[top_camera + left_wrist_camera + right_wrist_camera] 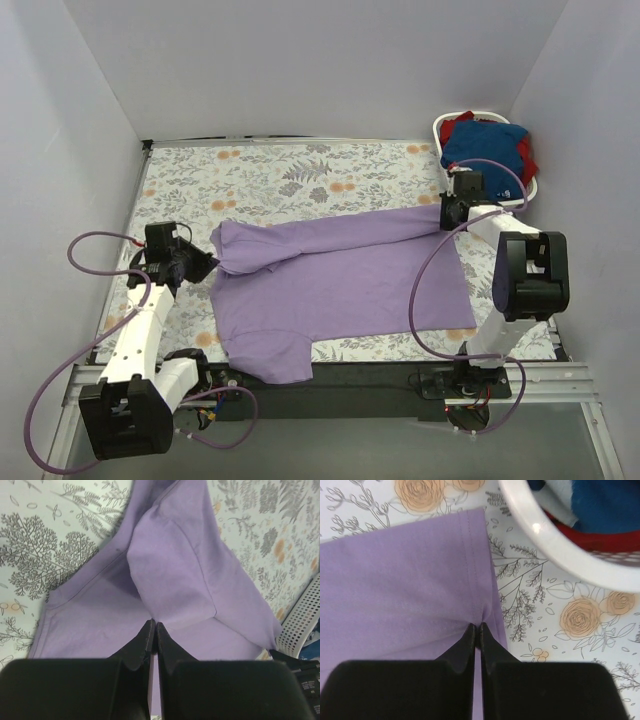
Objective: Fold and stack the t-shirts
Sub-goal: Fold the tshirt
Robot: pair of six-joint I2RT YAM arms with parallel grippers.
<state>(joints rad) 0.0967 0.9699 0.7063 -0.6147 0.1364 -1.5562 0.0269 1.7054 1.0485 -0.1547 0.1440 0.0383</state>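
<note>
A lavender t-shirt lies across the floral table, its top part folded over toward the front. My left gripper is shut on the shirt's left shoulder fold, the cloth pinched between the tips. At the shirt's right hem, my right gripper is shut on the lavender cloth, its tips pinching it near the hem edge. A royal-blue t-shirt and a red t-shirt are heaped in the white basket.
The white plastic laundry basket stands at the back right corner, just behind my right gripper; its rim fills the upper right of the right wrist view. Grey walls enclose the table on three sides.
</note>
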